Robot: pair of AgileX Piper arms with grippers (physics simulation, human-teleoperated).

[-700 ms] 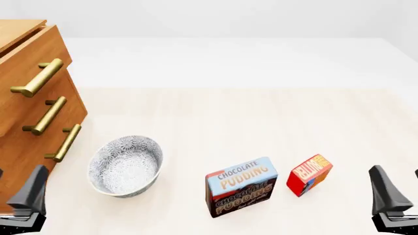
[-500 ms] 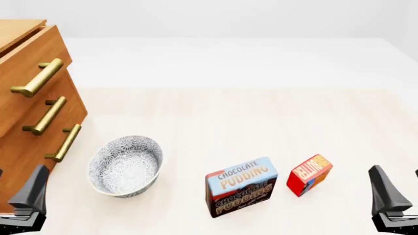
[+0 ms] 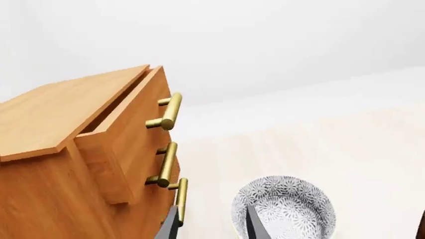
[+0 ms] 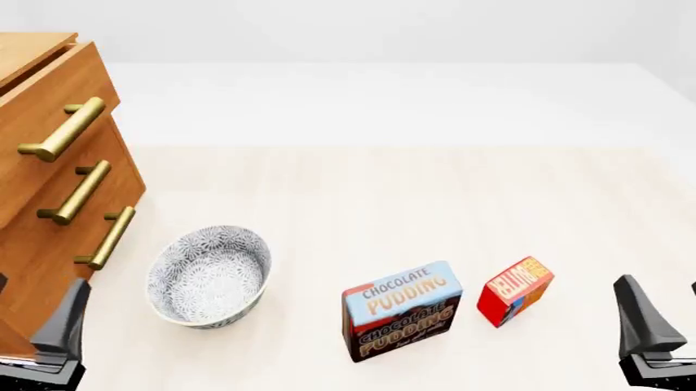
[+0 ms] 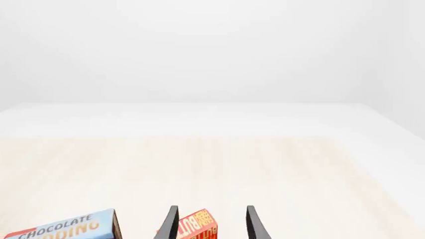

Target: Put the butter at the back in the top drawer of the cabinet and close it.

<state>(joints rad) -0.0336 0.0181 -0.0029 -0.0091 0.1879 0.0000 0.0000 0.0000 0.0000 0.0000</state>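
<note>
The butter (image 4: 514,290), a small red box with yellow lettering, stands on the table at the front right; in the right wrist view the butter (image 5: 198,228) shows low down, ahead of the fingers. My right gripper (image 4: 658,287) is open, to the right of it and not touching it. The orange-brown cabinet (image 4: 33,244) stands at the left. Its top drawer (image 4: 49,94) is pulled out a little, and the left wrist view shows a gap behind the top drawer (image 3: 136,117) front. My left gripper (image 3: 211,226) is open and empty near the cabinet's lower front corner.
A patterned grey bowl (image 4: 209,275) sits just right of the cabinet. A blue-and-brown Chocolate Pudding box (image 4: 402,310) stands between the bowl and the butter. Brass bar handles (image 4: 78,191) stick out from the drawer fronts. The light table stretches away behind.
My left gripper has shifted slightly to the right and down in the front view. The right gripper and the objects have not moved.
</note>
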